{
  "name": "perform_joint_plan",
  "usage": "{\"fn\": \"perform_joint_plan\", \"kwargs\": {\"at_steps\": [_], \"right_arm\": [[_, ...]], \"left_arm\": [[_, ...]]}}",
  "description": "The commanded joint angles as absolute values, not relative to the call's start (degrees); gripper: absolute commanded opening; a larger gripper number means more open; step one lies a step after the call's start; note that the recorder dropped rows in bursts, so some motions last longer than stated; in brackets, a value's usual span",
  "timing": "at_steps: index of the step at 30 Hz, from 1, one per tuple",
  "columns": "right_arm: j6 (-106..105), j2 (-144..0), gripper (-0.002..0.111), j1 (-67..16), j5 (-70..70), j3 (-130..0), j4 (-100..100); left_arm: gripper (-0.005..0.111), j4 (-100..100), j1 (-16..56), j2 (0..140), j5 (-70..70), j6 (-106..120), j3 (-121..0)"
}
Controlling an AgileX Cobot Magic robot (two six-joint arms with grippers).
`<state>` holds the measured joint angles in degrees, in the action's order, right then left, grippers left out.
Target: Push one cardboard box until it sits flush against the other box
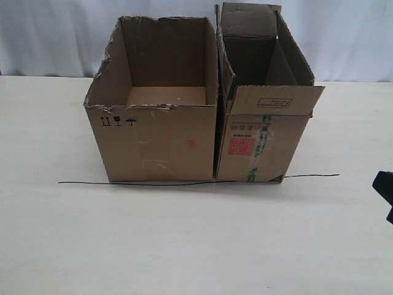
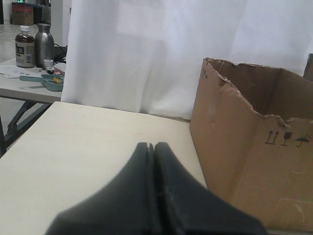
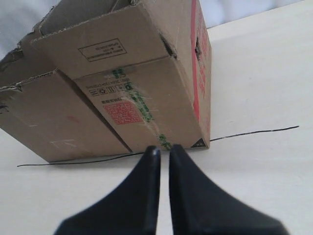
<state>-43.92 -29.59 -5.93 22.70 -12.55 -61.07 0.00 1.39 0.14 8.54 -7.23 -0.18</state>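
closest to me, the left gripper (image 2: pixel 154 147) has its fingers pressed together on nothing, over bare table (image 2: pixel 73 156). only its camera catches the other box (image 2: pixel 254 161) from the torn corner, and far behind it a bottle (image 2: pixel 24 46) and a steel flask (image 2: pixel 44 45) on a second table. the right gripper (image 3: pixel 164 149) shows just a hairline slit between its fingers, empty, a little short of the cardboard box (image 3: pixel 146 98). only this camera shows that box's red-striped side. in the exterior view this gripper is a dark scrap at the right edge. there the cardboard box sits right of centre, its side meeting the other box at centre left, both fronts on a black line (image 1: pixel 153 183).
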Motion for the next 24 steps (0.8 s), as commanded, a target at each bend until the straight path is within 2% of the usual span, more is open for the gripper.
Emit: {"fn": "perform_joint_plan", "kwargs": {"at_steps": [1,12,18,24], "right_arm": [[-44.1,-29.4,0.005,-6.2,22.6,-12.3,-61.2],[-44.2,-16.0,0.005,-6.4,22.4,-12.3,-59.2],[-44.4,-8.3,0.005,-10.3,22.3,-12.3,-54.6],[-44.4,-3.8,0.005,-10.7,21.0,-10.6,-54.6]], "left_arm": [[0.000,-0.6,1.4,0.0,8.1,-7.2,0.0],[0.000,-0.6,1.4,0.0,8.1,-7.2,0.0],[0.000,-0.6,1.4,0.0,8.1,-7.2,0.0],[0.000,-0.6,1.4,0.0,8.1,-7.2,0.0]]}}
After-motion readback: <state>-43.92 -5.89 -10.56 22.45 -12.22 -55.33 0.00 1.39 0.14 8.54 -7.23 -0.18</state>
